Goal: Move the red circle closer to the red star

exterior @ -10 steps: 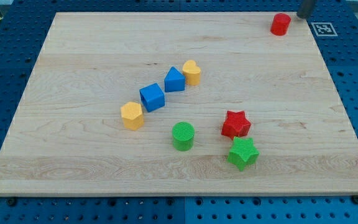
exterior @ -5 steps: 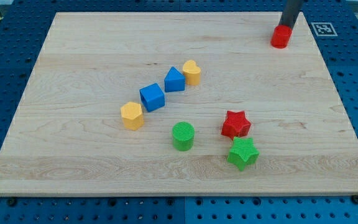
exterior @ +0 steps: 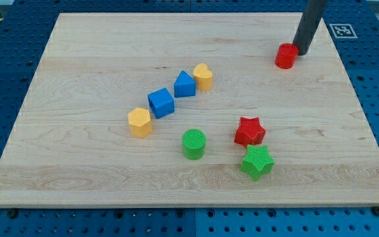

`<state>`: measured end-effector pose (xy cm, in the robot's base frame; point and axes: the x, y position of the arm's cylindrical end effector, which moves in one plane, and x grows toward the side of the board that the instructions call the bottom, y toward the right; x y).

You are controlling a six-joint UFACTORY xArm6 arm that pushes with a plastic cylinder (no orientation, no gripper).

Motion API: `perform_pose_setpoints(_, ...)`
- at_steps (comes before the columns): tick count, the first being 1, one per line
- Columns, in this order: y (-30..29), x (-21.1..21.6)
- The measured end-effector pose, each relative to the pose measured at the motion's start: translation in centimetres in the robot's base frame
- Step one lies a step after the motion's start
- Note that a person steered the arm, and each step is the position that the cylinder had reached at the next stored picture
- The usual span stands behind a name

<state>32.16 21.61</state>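
The red circle [exterior: 285,56] stood near the view's top right corner of the table [exterior: 77,164], well apart from the red star [exterior: 249,131], which lay toward the view's bottom, slightly to the view's left of it. My tip [exterior: 301,52] rested against the circle's right side, toward the view's top, so the circle lay to the view's lower left of the tip. That bearing roughly matched the line toward the star, though the star sat more directly below; the coming push would probably need a steeper downward heading. The rig carried no fingers, so nothing was grasped; the rod only pressed on the block.

The circle was a short ribbed cylinder with no long axis, likely to slide freely and roll off a glancing contact. The star had the same ribbed finish and blunt points. The green star [exterior: 257,162] touched or nearly touched the red star's lower edge, and the green circle [exterior: 193,143] stood near its left. The table was pale, smooth wood with fine grain.
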Motion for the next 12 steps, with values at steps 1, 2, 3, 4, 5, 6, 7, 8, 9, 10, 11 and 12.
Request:
perform_pose_setpoints(1, -0.2, 0.3)
perform_pose_setpoints(2, -1.0, 0.3)
perform_pose_setpoints(3, -1.8, 1.1)
perform_pose_setpoints(4, -3.6, 2.0)
perform_pose_setpoints(5, -6.3, 2.3)
perform_pose_setpoints(6, -8.1, 2.3)
perform_pose_setpoints(7, -8.7, 2.7)
perform_pose_setpoints(8, -9.0, 3.9)
perform_pose_setpoints(9, -9.5, 5.6)
perform_pose_setpoints(10, -9.5, 8.2)
perform_pose_setpoints(11, -9.5, 9.8)
perform_pose_setpoints(12, -9.6, 10.1)
